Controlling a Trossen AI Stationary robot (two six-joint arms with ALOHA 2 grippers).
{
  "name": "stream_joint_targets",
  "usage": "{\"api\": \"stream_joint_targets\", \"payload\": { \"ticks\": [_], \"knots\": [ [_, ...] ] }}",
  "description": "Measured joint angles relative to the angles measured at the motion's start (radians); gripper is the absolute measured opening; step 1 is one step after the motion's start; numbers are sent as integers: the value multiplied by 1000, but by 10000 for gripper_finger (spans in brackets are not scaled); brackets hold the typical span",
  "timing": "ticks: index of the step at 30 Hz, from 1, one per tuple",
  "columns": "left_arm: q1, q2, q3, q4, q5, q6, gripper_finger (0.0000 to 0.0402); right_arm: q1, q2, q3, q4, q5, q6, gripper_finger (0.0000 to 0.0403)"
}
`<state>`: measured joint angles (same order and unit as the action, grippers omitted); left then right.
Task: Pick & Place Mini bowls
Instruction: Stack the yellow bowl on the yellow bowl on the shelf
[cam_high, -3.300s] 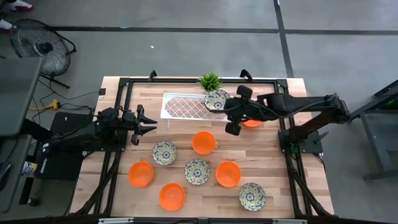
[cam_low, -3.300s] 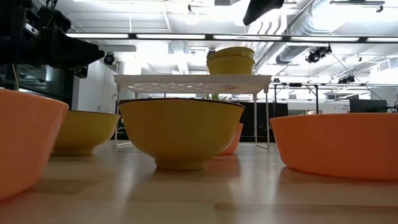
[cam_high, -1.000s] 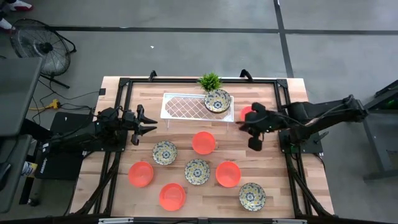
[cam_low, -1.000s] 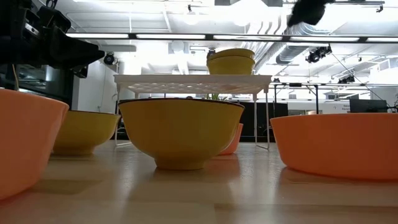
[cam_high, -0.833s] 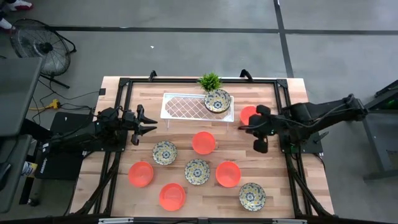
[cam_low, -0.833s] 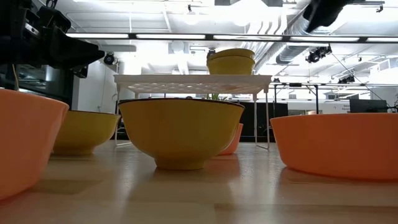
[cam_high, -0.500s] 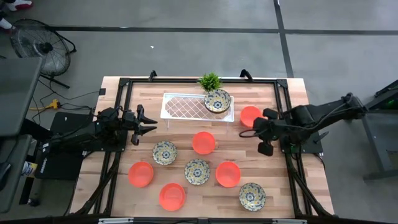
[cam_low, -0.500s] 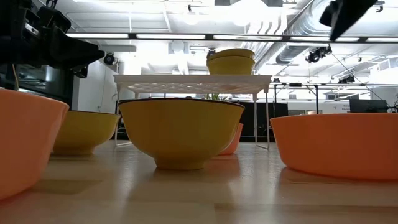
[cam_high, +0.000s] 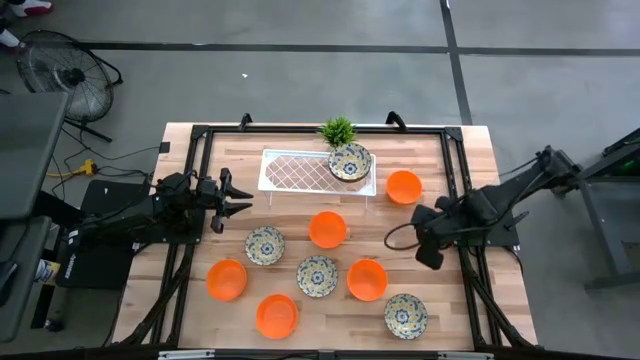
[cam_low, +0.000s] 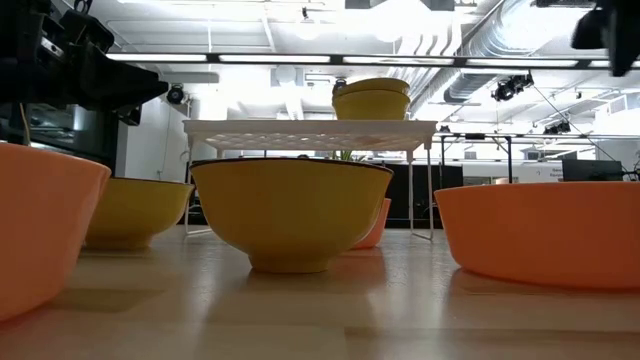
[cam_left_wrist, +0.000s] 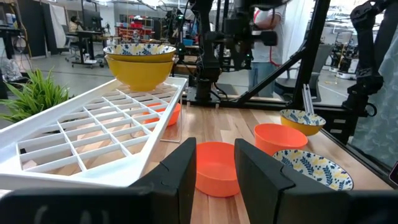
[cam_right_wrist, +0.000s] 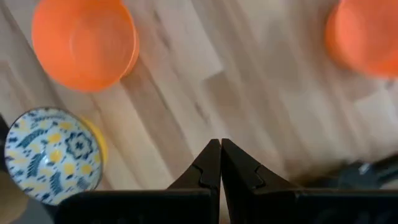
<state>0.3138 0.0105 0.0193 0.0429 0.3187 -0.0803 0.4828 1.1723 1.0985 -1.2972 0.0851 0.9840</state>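
Five orange mini bowls stand on the table: one (cam_high: 404, 186) by the tray's right end, the others (cam_high: 327, 229), (cam_high: 367, 279), (cam_high: 227, 279), (cam_high: 276, 315). Three floral bowls (cam_high: 264, 244), (cam_high: 317, 275), (cam_high: 405, 315) also stand on the table. Two more are stacked (cam_high: 349, 161) on the white lattice tray (cam_high: 300, 170). My right gripper (cam_high: 428, 252) is shut and points down over bare wood near the table's right side, holding nothing (cam_right_wrist: 221, 147). My left gripper (cam_high: 238, 200) waits open at the left, level, facing the tray (cam_left_wrist: 214, 174).
A small green plant (cam_high: 338, 131) stands behind the tray at the far edge. Black frame rails (cam_high: 456, 175) run along the table's sides. Bare wood lies between the orange bowl by the tray and the floral bowl at the near right.
My right gripper has drawn away from the tray's right end, toward the table's right and near edges, and now stands clear of the orange bowl there. That bowl has stayed where it was. No other bowl has moved.
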Motion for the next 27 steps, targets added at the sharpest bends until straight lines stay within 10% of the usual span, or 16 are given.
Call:
{"api": "stream_joint_targets", "payload": {
  "ticks": [27],
  "knots": [
    [0, 0, 0, 0, 1, 0, 106, 251, 261, -1, 254, -201, 423, 1]
  ]
}}
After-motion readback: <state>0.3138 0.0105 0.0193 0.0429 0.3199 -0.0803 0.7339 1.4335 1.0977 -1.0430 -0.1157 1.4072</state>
